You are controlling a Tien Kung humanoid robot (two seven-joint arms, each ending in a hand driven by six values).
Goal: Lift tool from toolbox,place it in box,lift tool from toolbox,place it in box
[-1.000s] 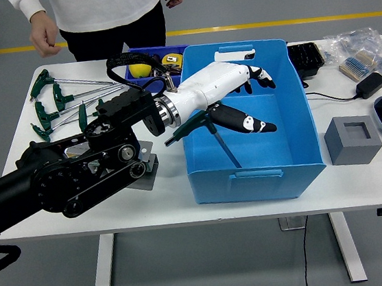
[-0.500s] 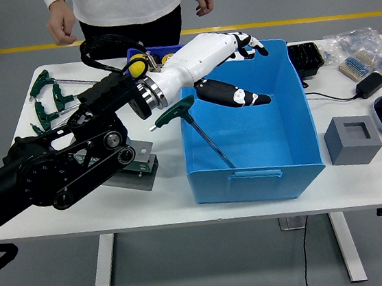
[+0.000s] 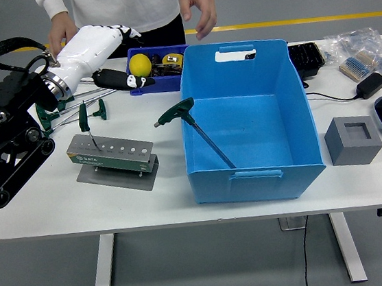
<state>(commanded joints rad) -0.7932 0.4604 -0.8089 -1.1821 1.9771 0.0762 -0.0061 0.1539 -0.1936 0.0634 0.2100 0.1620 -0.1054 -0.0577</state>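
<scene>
Now my left robot hand [image 3: 108, 52] hangs released, gripping nothing — the green-handled tool [image 3: 191, 130] leans on the blue box [image 3: 247, 119] to its right.

The left arm [image 3: 5, 147] is black and bulky, with a cable loop; its hand [image 3: 101, 50] has a white shell and black fingers (white-marked tips).

Matt blue plastic box [image 3: 247, 119], metal-shafted tool [image 3: 192, 125] w/ prob. rubbery green handle.
</scene>
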